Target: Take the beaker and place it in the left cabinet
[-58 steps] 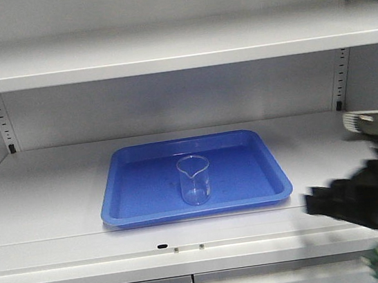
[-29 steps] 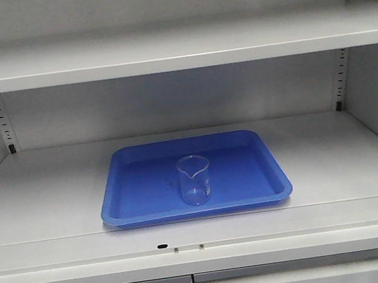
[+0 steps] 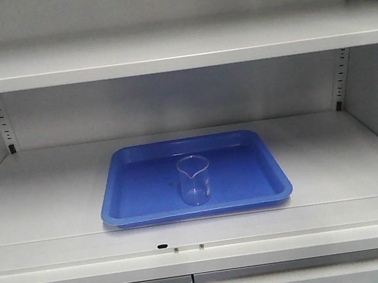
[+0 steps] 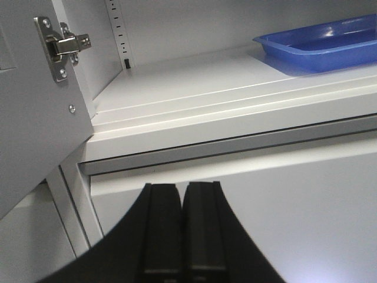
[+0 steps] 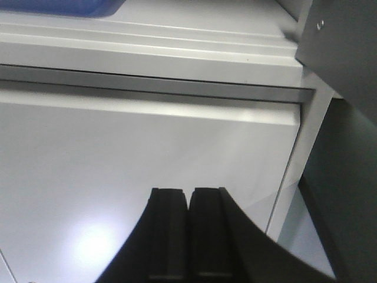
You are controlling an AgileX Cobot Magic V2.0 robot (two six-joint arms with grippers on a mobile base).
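Now the beaker point(image 3: 195, 180) stands upright in the blue tray point(image 3: 139, 190) on the middle shelf of the left cabinet point(image 3: 43, 195). My left claw point(image 4: 182, 227) and right claw point(image 5: 189, 233) are both clenched on nothing, low before the cabinet's front.

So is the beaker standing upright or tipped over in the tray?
Upright. The beaker stands on its base inside the blue tray, rim and spout on top.
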